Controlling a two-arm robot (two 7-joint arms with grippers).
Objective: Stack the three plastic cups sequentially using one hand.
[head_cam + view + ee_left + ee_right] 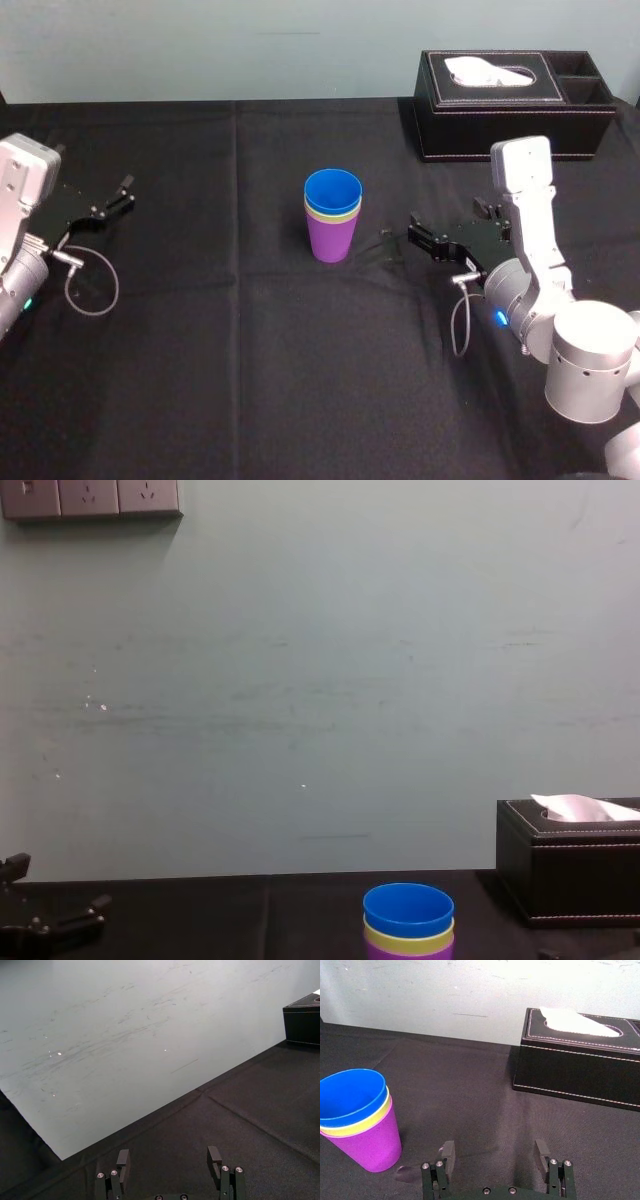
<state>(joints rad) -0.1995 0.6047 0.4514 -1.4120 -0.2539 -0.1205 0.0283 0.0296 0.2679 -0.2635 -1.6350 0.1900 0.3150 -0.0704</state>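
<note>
Three cups nested in one stack, upright at worktop (250, 350) centre: purple cup (330, 240) outermost at bottom, yellow-green cup (318, 212) inside it, blue cup (333, 190) innermost on top. Only rims of upper two show above purple.

Right end effector (405, 235) just right of stack, not touching, low over black cloth, fingers spread wide, holding nothing.

Left end effector (125, 195) far left, well apart from stack, fingers spread, empty.

Black tissue box (510, 120) far right, white tissue at slot.

No legible text, label, brand, number or sign appeared on any object in the four views.
</note>
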